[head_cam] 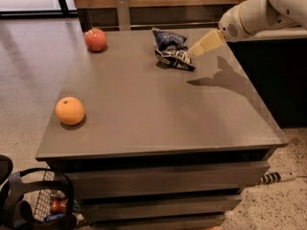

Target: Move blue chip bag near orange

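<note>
The blue chip bag (171, 49), crumpled dark blue foil with white print, lies on the far part of the grey table (158, 109). The orange (69, 110) rests near the table's front left edge, far from the bag. My gripper (195, 50) reaches in from the upper right on a white arm, its cream-coloured fingers (206, 42) hovering just right of the bag, tips close to its right edge. It casts a shadow on the table to the right of the bag.
A reddish apple (96, 39) sits at the table's far left corner. A wooden wall and a dark counter (276, 75) lie behind and to the right. A black wire basket (41, 202) with items stands on the floor at lower left.
</note>
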Controlling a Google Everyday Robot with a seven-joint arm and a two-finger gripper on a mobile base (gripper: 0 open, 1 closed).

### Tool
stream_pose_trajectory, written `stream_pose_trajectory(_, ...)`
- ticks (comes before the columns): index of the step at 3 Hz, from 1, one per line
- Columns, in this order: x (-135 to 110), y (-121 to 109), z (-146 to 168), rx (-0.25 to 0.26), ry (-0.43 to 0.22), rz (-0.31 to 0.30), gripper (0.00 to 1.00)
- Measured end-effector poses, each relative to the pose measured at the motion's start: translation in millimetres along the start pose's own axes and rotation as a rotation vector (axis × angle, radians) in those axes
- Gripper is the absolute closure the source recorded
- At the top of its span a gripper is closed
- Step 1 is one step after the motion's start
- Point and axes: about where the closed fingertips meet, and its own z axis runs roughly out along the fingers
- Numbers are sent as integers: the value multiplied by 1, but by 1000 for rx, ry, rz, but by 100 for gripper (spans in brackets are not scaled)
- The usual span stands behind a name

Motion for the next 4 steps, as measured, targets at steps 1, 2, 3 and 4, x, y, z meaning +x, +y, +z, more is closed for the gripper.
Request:
stream_pose_trajectory(1, -4, 0, 23, -27, -1, 3, 0)
stream_pose_trajectory(2, -7, 3, 51, -45, 28, -1, 0)
stream_pose_trajectory(3, -8, 5, 82, -70, 59, 5, 0)
stream_pose_trajectory(4, -9, 6, 108, -88, 71, 10, 0)
